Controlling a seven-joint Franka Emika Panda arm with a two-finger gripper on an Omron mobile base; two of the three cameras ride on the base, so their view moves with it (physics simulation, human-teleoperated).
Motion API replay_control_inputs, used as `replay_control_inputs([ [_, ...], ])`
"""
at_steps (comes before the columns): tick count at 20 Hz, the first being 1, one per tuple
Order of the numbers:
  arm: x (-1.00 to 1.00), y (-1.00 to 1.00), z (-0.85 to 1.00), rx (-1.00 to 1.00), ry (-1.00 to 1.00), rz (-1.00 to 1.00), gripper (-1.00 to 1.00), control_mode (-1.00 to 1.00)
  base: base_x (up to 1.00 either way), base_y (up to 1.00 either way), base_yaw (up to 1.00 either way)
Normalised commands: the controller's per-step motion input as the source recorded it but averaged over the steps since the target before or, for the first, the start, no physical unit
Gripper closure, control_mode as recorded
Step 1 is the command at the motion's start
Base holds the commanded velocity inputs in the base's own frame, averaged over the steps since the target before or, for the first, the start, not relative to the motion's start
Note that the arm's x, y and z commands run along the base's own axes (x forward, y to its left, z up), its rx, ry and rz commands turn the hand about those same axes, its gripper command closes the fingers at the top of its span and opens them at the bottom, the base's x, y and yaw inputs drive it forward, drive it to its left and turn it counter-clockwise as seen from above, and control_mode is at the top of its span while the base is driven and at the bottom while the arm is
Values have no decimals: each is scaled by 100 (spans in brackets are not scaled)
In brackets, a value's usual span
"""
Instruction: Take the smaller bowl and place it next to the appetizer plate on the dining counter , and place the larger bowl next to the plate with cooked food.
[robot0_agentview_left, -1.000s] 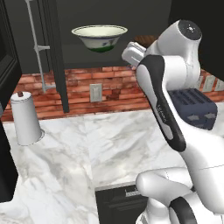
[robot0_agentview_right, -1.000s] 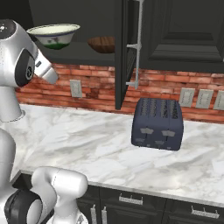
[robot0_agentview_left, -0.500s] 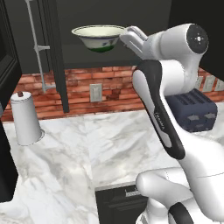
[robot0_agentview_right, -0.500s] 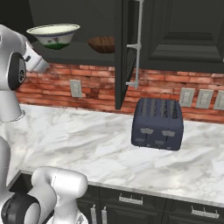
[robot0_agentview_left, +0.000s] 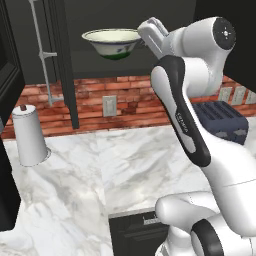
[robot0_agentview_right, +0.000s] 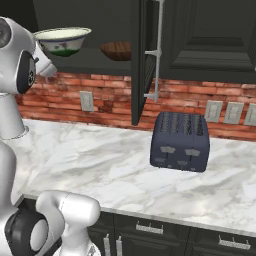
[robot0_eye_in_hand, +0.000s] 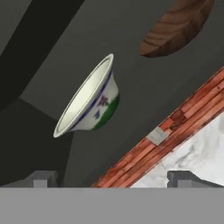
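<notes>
Larger bowl (robot0_agentview_left: 112, 44) sits on the open cabinet shelf, smaller bowl (robot0_agentview_right: 117, 50) beside it on the same shelf. Gripper (robot0_agentview_left: 153, 31) raised near the cream bowl's rim, apart from it; jaws spread wide, holding nothing. Step in hand looks like the reach toward the shelf. Next move, judged: square the rolled hand, then close on a rim. Toaster (robot0_agentview_right: 180, 141) stands on the countertop below.

The white arm rises from its base, bends sharply at the elbow and reaches up high; the gripper (robot0_eye_in_hand: 111, 178) is empty, its jaws spread wide.
</notes>
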Motion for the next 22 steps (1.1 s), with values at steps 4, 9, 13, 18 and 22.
replay_control_inputs([
  [4, 49, 0, 0, 0, 10, 0, -100, -100, 0, 0, 0],
  [9, 56, 0, -2, 0, 5, 0, -100, -100, 0, 0, 0],
  [13, 59, 10, 0, 0, 2, 0, -100, -100, 0, 0, 0],
  [18, 65, 20, -3, 0, 2, 0, -100, -100, 0, 0, 0],
  [22, 64, 16, -1, 0, 5, 0, -100, -100, 0, 0, 0],
])
